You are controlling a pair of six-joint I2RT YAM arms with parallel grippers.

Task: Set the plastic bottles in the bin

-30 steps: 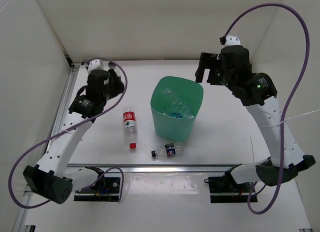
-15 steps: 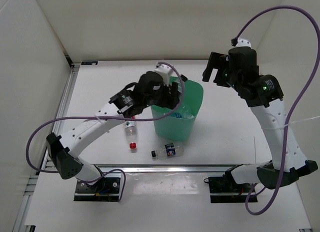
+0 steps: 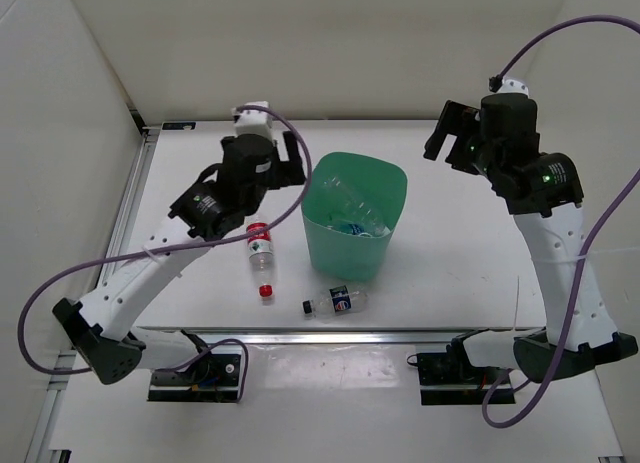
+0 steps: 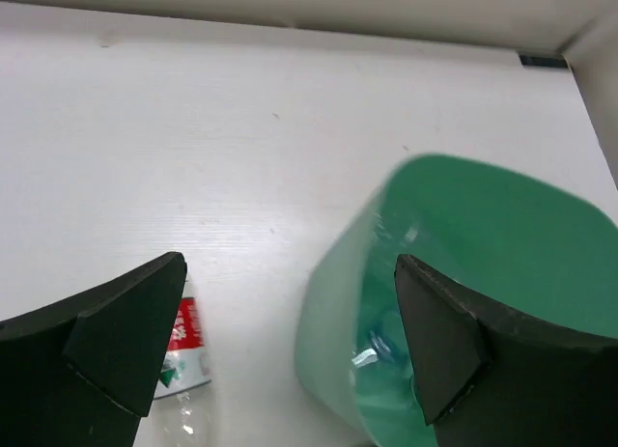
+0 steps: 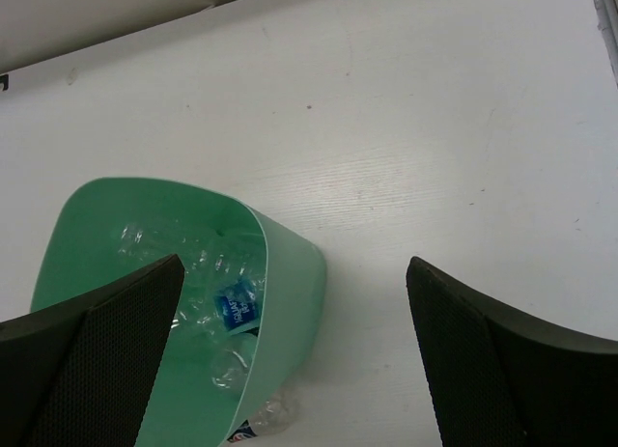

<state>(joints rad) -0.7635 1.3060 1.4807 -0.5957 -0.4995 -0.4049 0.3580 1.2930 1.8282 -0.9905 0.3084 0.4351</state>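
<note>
The green bin [image 3: 352, 257] stands mid-table with clear plastic bottles inside, one with a light blue label [image 5: 237, 307]. A red-labelled, red-capped bottle [image 3: 260, 251] lies on the table left of the bin. In front of the bin lies a bottle with a dark blue label [image 3: 337, 302]. My left gripper [image 3: 293, 161] hovers open and empty just left of the bin's rim [image 4: 328, 273], above the red-labelled bottle [image 4: 183, 355]. Raised to the right of the bin [image 5: 290, 283], my right gripper [image 3: 447, 143] is open and empty too.
White walls enclose the table at the back and both sides. A metal rail [image 3: 300, 335] runs along the near edge, with both arm bases mounted below it. Purple cables loop off both arms.
The left arm swung from the far left to over the bin, then drew back to just left of its rim, jaws now wider. The right arm drifted right.
</note>
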